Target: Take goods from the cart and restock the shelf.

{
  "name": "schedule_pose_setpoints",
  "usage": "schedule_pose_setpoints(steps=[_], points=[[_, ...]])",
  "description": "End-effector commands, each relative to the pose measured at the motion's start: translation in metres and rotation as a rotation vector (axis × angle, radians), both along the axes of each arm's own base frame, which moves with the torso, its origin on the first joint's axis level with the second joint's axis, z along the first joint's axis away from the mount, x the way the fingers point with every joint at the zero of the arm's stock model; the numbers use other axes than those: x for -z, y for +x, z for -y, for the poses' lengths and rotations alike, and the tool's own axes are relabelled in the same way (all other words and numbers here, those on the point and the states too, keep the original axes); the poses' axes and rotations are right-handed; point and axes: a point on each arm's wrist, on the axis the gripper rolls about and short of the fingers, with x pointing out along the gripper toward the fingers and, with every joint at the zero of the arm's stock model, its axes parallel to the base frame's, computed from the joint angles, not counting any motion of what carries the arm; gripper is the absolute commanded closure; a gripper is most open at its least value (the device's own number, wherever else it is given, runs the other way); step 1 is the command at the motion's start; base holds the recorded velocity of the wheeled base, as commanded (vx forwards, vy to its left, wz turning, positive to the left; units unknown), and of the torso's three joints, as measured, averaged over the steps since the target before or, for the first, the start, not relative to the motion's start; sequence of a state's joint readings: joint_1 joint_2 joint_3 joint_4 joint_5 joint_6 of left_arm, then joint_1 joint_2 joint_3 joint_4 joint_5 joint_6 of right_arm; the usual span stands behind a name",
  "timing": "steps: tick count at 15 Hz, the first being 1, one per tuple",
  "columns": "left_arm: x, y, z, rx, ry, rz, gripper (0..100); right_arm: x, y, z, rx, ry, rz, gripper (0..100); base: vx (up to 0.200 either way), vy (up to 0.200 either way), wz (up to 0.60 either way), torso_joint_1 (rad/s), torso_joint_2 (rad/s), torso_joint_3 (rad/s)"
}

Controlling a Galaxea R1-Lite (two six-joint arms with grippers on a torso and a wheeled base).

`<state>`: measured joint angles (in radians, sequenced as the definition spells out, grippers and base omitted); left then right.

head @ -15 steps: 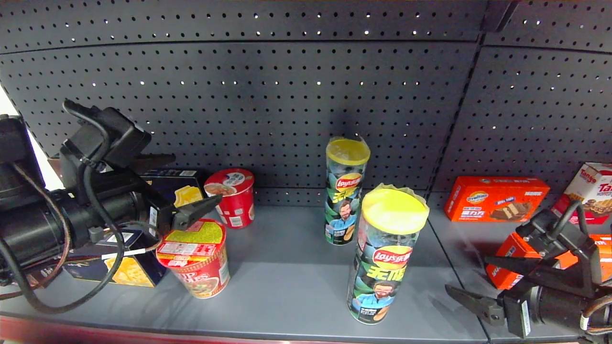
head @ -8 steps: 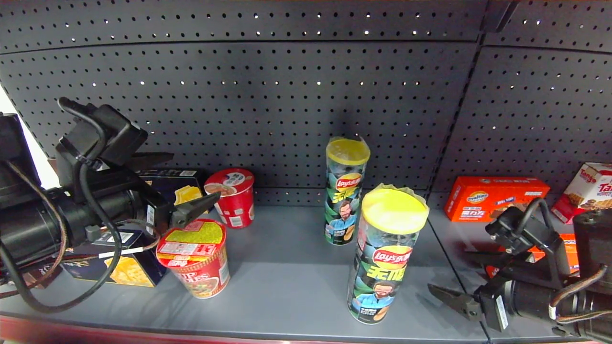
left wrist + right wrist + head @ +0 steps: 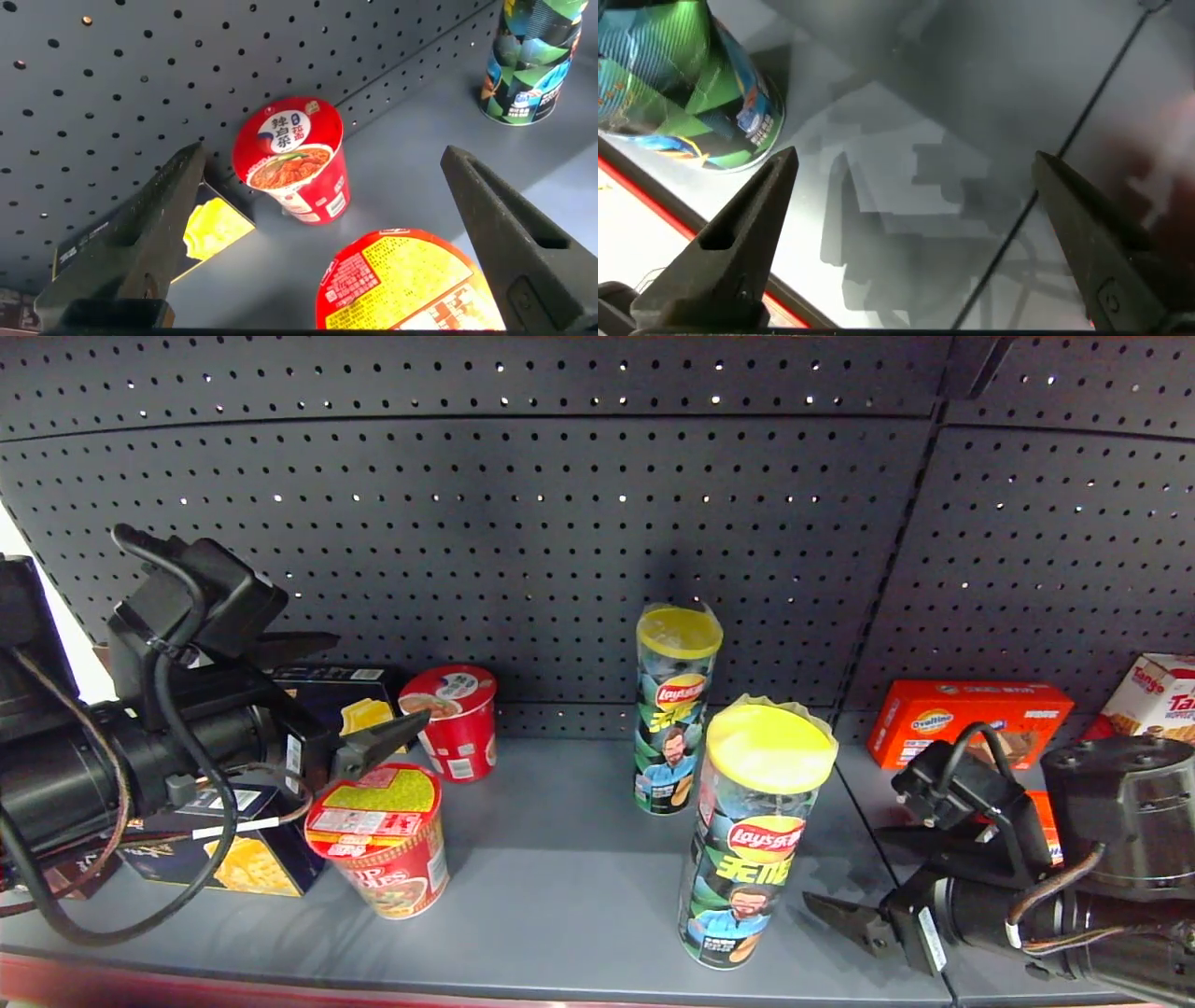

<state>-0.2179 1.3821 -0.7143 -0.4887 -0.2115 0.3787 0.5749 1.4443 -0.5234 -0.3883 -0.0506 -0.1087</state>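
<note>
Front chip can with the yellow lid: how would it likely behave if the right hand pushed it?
The front chip can is tall and narrow, so a high push would probably tip it. Round, it would likely roll once down, and the shelf edge is close.

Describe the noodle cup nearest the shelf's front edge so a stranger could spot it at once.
Start at the grey shelf below the dark pegboard wall and go to its left side. Two noodle cups stand there, and the front cup is the one beside a dark blue box. Unlike the red-lidded cup behind it, its lid is mostly yellow.
</note>
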Motion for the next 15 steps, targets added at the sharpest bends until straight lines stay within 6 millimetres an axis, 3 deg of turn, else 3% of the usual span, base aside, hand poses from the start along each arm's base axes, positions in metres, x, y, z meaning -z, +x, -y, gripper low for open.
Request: schedule_pose_setpoints(steps=[1, 15], points=[[0.001, 0.001, -0.002, -0.009, 0.001, -0.002, 0, 0.005, 0.002, -0.004, -0.01, -0.012, -0.017, 0, 0.0, 0.0, 0.0, 0.0, 0.0, 0.0], [0.002, 0.001, -0.003, -0.011, 0.001, -0.006, 0, 0.004, 0.019, -0.028, -0.045, -0.018, -0.016, 0, 0.0, 0.0, 0.0, 0.0, 0.0, 0.0]])
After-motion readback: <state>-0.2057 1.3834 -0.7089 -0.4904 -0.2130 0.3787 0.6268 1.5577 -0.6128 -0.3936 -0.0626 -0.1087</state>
